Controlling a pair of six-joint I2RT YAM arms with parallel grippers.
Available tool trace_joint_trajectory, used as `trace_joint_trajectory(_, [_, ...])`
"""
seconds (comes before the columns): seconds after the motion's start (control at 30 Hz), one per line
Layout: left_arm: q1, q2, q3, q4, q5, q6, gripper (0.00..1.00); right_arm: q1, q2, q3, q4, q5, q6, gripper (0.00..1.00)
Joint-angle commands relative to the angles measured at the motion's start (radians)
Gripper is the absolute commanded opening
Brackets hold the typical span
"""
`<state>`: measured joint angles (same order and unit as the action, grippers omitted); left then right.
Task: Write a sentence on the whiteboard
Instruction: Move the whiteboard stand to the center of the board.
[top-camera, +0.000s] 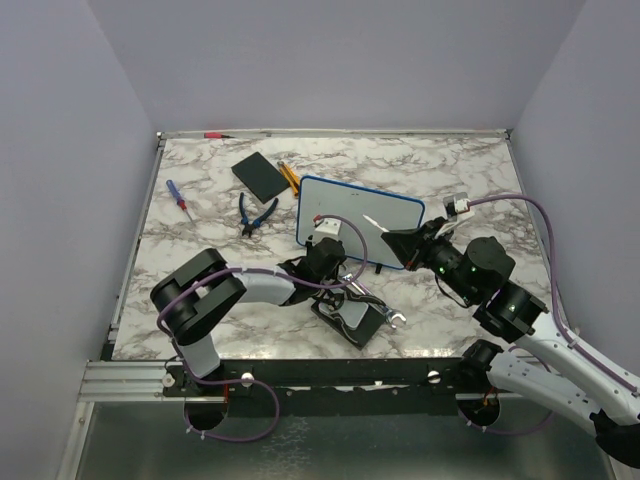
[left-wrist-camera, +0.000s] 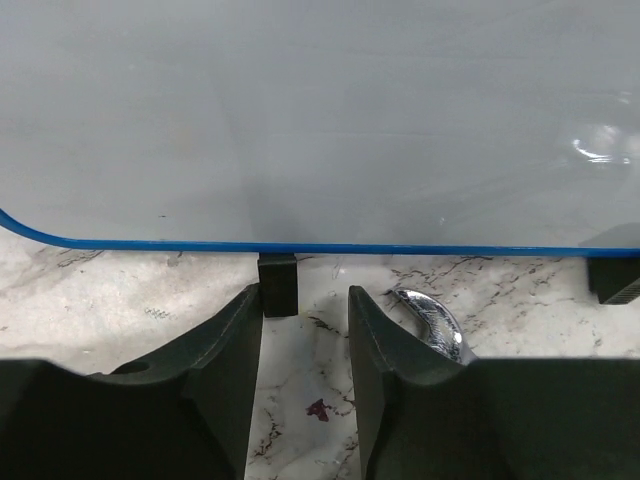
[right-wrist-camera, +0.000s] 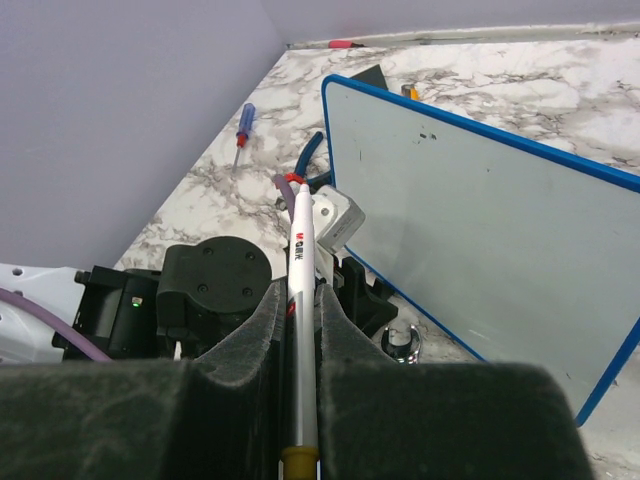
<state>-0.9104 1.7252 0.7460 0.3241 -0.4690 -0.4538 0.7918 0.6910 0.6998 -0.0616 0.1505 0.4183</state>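
Note:
The whiteboard (top-camera: 360, 212), white with a thin blue rim, stands tilted at mid-table. It fills the top of the left wrist view (left-wrist-camera: 320, 110) and the right of the right wrist view (right-wrist-camera: 480, 220). No letters of the sentence show on it, only small specks. My left gripper (top-camera: 343, 263) is open and empty (left-wrist-camera: 305, 310), low at the board's near bottom edge, just short of a black foot (left-wrist-camera: 278, 284). My right gripper (top-camera: 395, 246) is shut (right-wrist-camera: 303, 292) on a white pen (right-wrist-camera: 303, 240), whose tip points left in front of the board.
A chrome wrench (top-camera: 392, 318) lies near the left gripper and also shows in the left wrist view (left-wrist-camera: 432, 320). A black square pad (top-camera: 261, 175), orange pencils (top-camera: 289, 176), blue-handled pliers (top-camera: 255, 214) and a screwdriver (top-camera: 178, 199) lie at the back left. Walls enclose the table.

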Motion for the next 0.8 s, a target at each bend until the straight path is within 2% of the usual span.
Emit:
trace_joint_trajectory(0.0, [-0.009, -0.067, -0.002, -0.012, 0.042, -0.01, 0.41, -0.002, -0.004, -0.01, -0.011, 0.011, -0.004, 0.0])
trace_joint_trajectory(0.1, [-0.008, -0.097, -0.017, -0.018, 0.048, -0.01, 0.43, -0.002, -0.009, -0.01, -0.016, 0.011, -0.001, 0.0])
trace_joint_trajectory(0.4, [-0.004, -0.284, -0.07, -0.086, 0.023, 0.025, 0.61, -0.002, -0.04, -0.011, -0.039, 0.025, 0.006, 0.0])
trace_joint_trajectory(0.77, [0.064, -0.462, -0.041, -0.258, 0.009, 0.057, 0.66, -0.002, -0.02, 0.001, -0.037, 0.02, 0.002, 0.0])
